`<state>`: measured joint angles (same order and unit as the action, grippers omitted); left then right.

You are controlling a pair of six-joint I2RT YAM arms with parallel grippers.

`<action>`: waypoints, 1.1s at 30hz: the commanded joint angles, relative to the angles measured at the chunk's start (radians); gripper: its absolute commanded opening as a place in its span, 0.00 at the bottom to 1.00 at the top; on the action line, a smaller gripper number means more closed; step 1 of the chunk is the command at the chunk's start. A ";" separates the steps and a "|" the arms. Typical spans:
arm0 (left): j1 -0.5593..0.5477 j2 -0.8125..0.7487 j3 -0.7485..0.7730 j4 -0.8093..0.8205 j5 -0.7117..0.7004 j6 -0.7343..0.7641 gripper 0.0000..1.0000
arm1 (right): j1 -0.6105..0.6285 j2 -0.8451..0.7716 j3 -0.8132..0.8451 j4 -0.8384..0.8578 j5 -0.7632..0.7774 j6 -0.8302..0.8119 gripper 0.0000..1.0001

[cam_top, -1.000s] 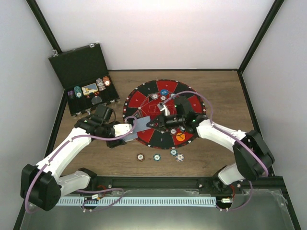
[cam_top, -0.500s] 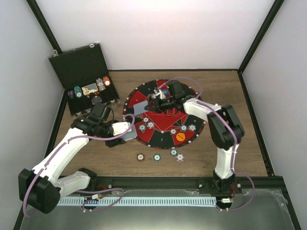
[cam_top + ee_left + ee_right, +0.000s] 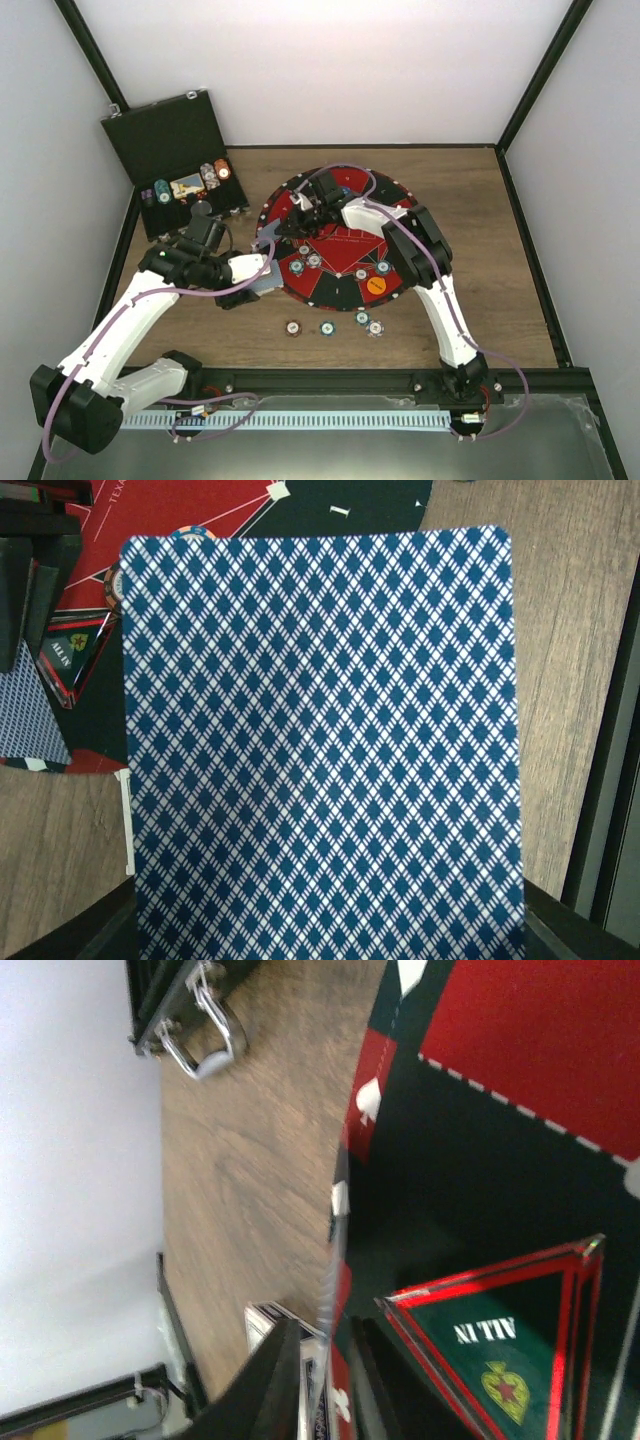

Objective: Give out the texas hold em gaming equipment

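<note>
My left gripper (image 3: 262, 272) is shut on a deck of blue-diamond-backed playing cards (image 3: 320, 740) that fills the left wrist view, by the mat's left edge. My right gripper (image 3: 287, 224) reaches across to the mat's left rim and is opening on a single card (image 3: 268, 237), seen edge-on between its fingers (image 3: 330, 1280). Poker chips lie on the mat (image 3: 297, 266) (image 3: 383, 267) with an orange marker disc (image 3: 376, 285). Several more chips lie on the table in front (image 3: 327, 327).
The round red-and-black mat (image 3: 330, 295) holds an "ALL IN" triangle (image 3: 500, 1350). The open black case (image 3: 165, 140) stands at the back left with chips in its tray (image 3: 190, 187); its metal latch shows in the right wrist view.
My right gripper has swung from the mat's near middle, across its far side, to the left rim, carrying a card. My left gripper with the deck has barely moved.
</note>
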<state>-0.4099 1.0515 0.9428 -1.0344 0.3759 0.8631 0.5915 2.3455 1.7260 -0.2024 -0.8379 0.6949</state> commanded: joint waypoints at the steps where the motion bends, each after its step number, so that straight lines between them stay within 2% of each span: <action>1: 0.005 -0.007 0.023 -0.006 0.024 -0.010 0.14 | -0.001 0.011 0.081 -0.116 0.042 -0.066 0.22; 4: 0.005 -0.007 0.012 0.008 0.020 -0.012 0.14 | -0.011 -0.038 0.072 -0.173 0.094 -0.107 0.35; 8: 0.005 0.001 0.007 0.027 0.022 -0.019 0.14 | -0.034 -0.131 0.025 -0.199 0.154 -0.136 0.40; 13: 0.005 0.016 0.002 0.043 0.015 -0.022 0.14 | -0.039 -0.260 -0.055 -0.217 0.215 -0.158 0.54; 17: 0.005 0.021 -0.006 0.065 0.008 -0.021 0.14 | -0.039 -0.421 -0.265 -0.081 0.161 -0.091 0.67; 23: 0.006 0.031 -0.021 0.091 0.014 -0.018 0.14 | -0.024 -0.684 -0.639 0.228 0.010 0.097 0.81; 28: 0.005 0.039 -0.028 0.109 0.016 -0.015 0.15 | 0.035 -0.791 -0.767 0.361 -0.026 0.196 0.86; 33: 0.004 0.041 -0.020 0.112 0.028 -0.020 0.15 | 0.105 -0.799 -0.779 0.388 -0.005 0.229 0.90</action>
<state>-0.4099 1.0931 0.9199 -0.9508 0.3756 0.8417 0.6476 1.5715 0.9428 0.0826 -0.8276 0.8631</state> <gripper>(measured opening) 0.648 0.892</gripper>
